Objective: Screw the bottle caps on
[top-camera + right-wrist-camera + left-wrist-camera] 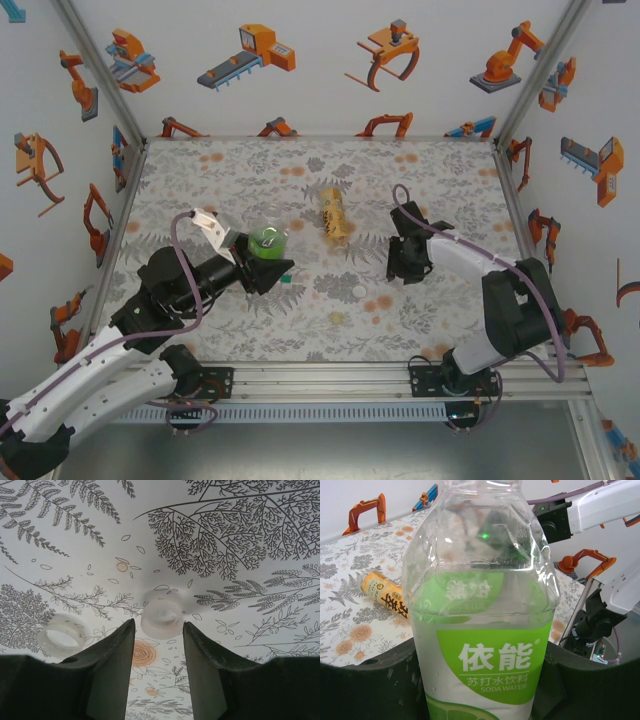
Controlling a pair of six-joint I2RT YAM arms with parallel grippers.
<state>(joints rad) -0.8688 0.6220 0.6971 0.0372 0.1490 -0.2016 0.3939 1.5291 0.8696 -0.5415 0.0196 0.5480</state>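
The left claw (pixel 266 264) is clamped on the green-labelled soda-water bottle (pixel 480 630), centre-left in the top view. The right claw (pixel 158 626) stands apart right of centre, with a white cap (pixel 161 615) on the worktop (pixel 240 605) between its fingertips.

Left arm stretches forward, its end effector (pixel 268 263) clamped on the green-labelled bottle (pixel 480 630); right end effector (pixel 158 626) points downward, fingers parted.

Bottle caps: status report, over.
Left gripper shut on green-label bottle. Right gripper open, jaws either side of whitish cap on the table. Second cap beside it. Amber bottle lying apart; nothing in the way.
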